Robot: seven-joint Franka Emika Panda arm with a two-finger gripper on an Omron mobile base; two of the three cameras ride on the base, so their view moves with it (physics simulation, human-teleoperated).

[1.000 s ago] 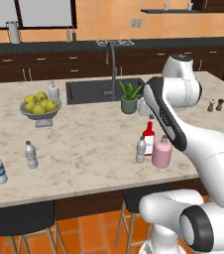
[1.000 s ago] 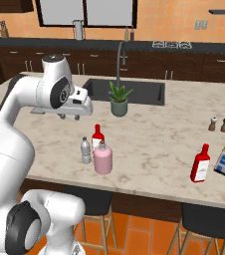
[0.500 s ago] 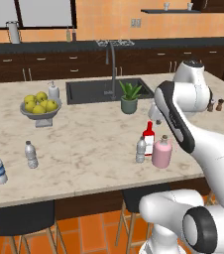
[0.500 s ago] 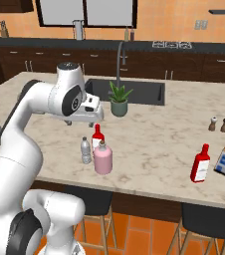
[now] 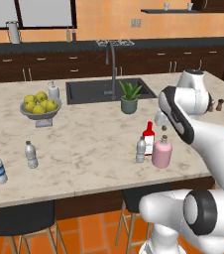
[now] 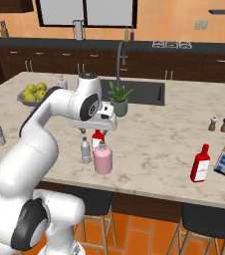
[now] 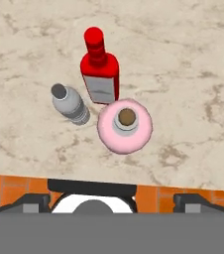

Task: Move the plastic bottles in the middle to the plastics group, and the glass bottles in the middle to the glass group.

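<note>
Hand view looks down on all three middle bottles, untouched at frame centre: one slim red glass bottle (image 7: 99,69), one squat pink glass bottle (image 7: 124,125), one small ribbed clear plastic bottle (image 7: 70,104). My jaws hang empty and spread above them. Two plastic water bottles (image 5: 30,154) wait lower left on the marble worktop (image 5: 84,136); nothing sorted yet, I judge.

I take the sink (image 5: 106,91) as reference. A potted plant (image 5: 129,97) stands just in front of it at its front edge. A bowl of lemons (image 5: 39,105) sits to its left, a soap dispenser (image 5: 53,90) behind the bowl. Salt and pepper shakers (image 6: 219,124) stand far right of it.
</note>
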